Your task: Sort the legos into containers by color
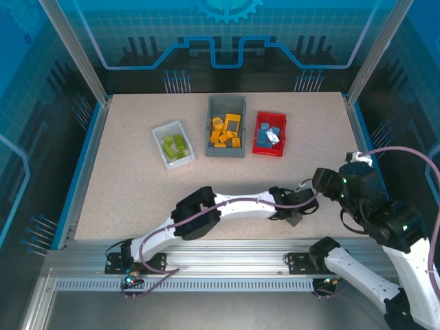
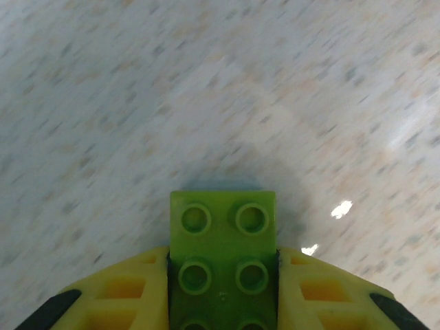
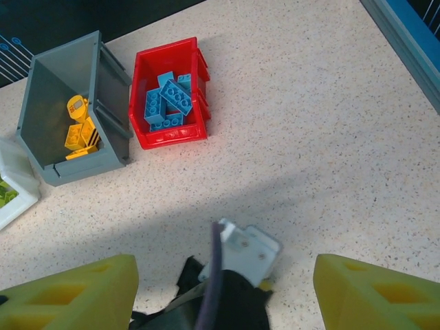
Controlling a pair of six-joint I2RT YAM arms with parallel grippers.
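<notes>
Lego brick (image 2: pixel 223 234), lime green, clamped between fingers of left gripper (image 2: pixel 223 278), long axis running out past the tips, studs facing the camera. White bin (image 1: pixel 180 163) with green bricks (image 1: pixel 175 146) well away from those fingers, up-left across open tabletop (image 1: pixel 124 199), nearer this arm's base. Right gripper (image 3: pixel 223 295) fingers wide apart, holding nothing, beside the left wrist.
</notes>
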